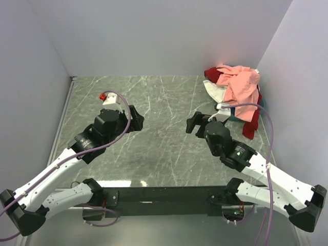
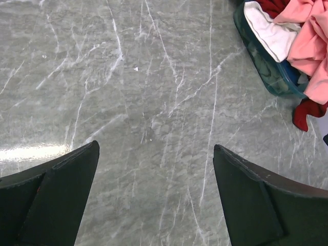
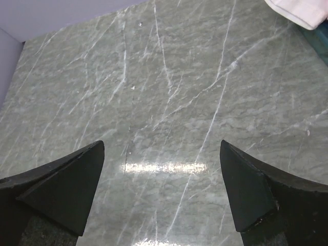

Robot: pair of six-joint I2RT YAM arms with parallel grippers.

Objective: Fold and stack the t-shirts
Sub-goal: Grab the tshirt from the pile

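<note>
- The t-shirts (image 1: 234, 95) lie in one crumpled heap at the far right corner of the table (image 1: 164, 148), close against the right wall (image 1: 294, 56).
- The salmon-pink shirt (image 1: 242, 84) is on top. The white shirt (image 1: 215, 92) shows at the heap's left edge. The dark red shirt (image 1: 250, 126) peeks out at the far end and trails down the near side. A teal-blue tub holds them and is mostly covered.
- I judge them light, limp and not fragile. The cotton should drape, bunch and drag on the table rather than slide cleanly, and a pinch on a fold should hold.
- The layers overlap, so pulling one is likely to tug its neighbours along.
- The salmon-pink shirt looks like the one to take first, since nothing lies on it. A single layer at an edge or a sleeve would be the best grip, with one gripper at each of two corners to spread it. Hem and collar cannot be made out in the heap.
- The right gripper (image 1: 190, 124) is the closer one. The heap sits to its far right, near but apart, and its wrist view catches only a white corner and a sliver of teal at the upper right.
- The left gripper (image 1: 137, 119) is well apart from the heap, across the table to the left. In its wrist view the heap sits in the upper right corner, beyond the right finger.
- Both pairs of jaws are spread wide and hold nothing, with only bare table between them.
</note>
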